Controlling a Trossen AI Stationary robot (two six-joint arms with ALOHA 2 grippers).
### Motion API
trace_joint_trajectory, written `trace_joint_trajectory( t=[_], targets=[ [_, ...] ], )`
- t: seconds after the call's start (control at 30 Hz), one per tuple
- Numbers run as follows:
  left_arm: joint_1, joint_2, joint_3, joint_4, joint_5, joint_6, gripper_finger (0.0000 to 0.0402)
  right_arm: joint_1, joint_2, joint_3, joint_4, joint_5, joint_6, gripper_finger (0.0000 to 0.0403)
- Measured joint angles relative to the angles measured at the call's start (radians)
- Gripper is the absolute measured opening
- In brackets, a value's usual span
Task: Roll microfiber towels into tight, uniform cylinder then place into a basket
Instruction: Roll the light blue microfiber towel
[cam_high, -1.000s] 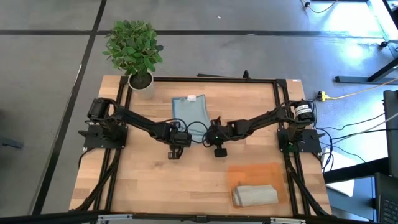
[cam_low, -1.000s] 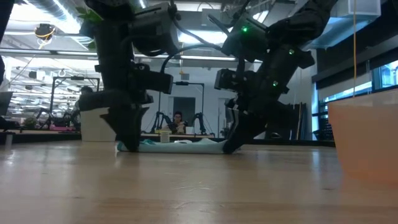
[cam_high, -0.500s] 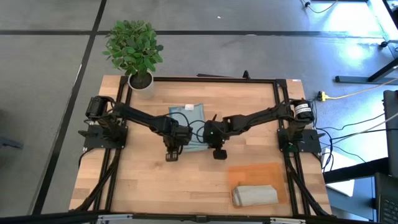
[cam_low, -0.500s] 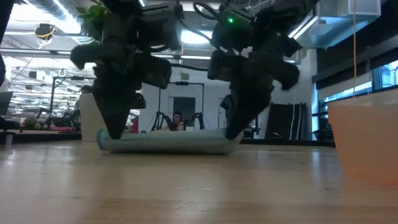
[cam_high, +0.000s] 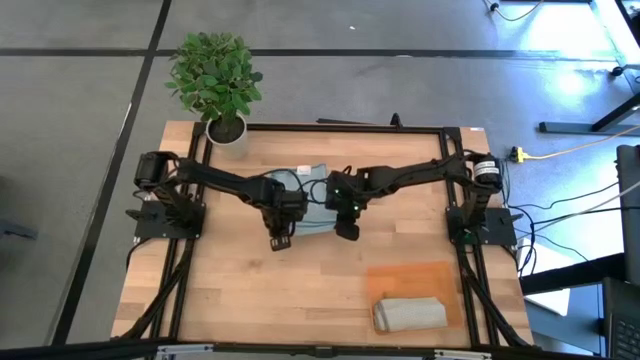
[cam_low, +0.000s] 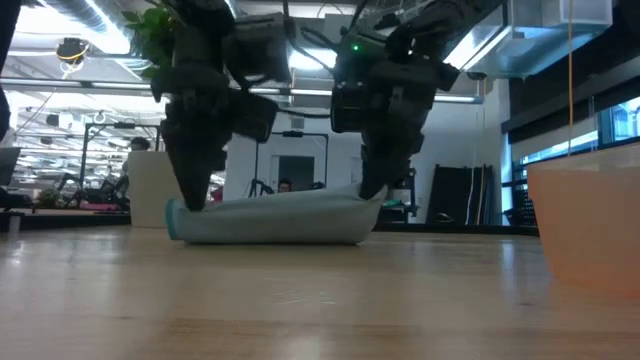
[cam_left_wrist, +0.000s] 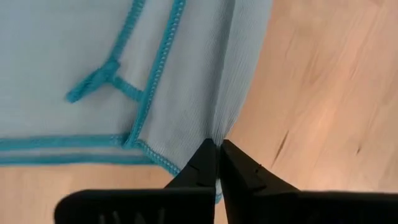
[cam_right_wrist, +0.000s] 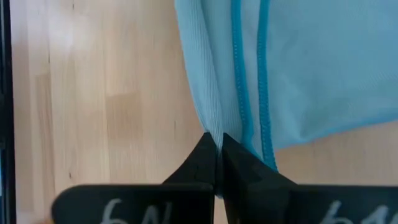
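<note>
A pale blue towel (cam_high: 312, 192) lies at the table's middle, largely under my arms. In the low view it shows as a long raised bulge (cam_low: 270, 218). My left gripper (cam_low: 195, 200) is shut on its left end and my right gripper (cam_low: 372, 190) on its right end. The orange basket (cam_high: 415, 280) lies at the near right, with a rolled grey-beige towel (cam_high: 410, 313) resting in it. My left gripper pinches a raised fold of the towel (cam_left_wrist: 214, 132) between its two fingers, beside the teal-hemmed left corner. The fingers come from above, pointing steeply down. The fold is lifted, and the rest of the towel lies on the table. My right gripper pinches a raised fold of the towel (cam_right_wrist: 214, 127) at its right end, next to the teal hem. The fingers slant down from above. The cloth hangs from the fingertips onto the layer that lies below.
A white plant pot (cam_high: 228, 130) with a leafy plant stands at the far left corner. The basket's wall (cam_low: 585, 220) rises at the right of the low view. Bare wood lies at the near left (cam_high: 240, 290). A black frame borders the table.
Both grippers have risen, tipping as they went. With them the towel's near edge has been lifted off the table and held up. The flat cloth now stands as a thick bulge.
</note>
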Motion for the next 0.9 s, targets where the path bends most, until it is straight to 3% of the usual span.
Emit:
trace_joint_trajectory(
  t=[0.27, 0.7, 0.9],
  targets=[
    [0.050, -0.085, 0.001, -0.034, -0.029, -0.005, 0.0000, -0.047, -0.002, 0.000, -0.001, -0.002, 0.065, 0.0006],
    [0.153, -0.037, 0.001, -0.034, -0.046, -0.075, 0.0000, -0.134, 0.008, 0.000, 0.014, 0.067, 0.049, 0.0006],
    [0.166, -0.010, 0.001, -0.030, -0.012, -0.076, 0.0000, -0.141, 0.030, 0.000, 0.021, 0.048, 0.038, 0.0012]
  ],
)
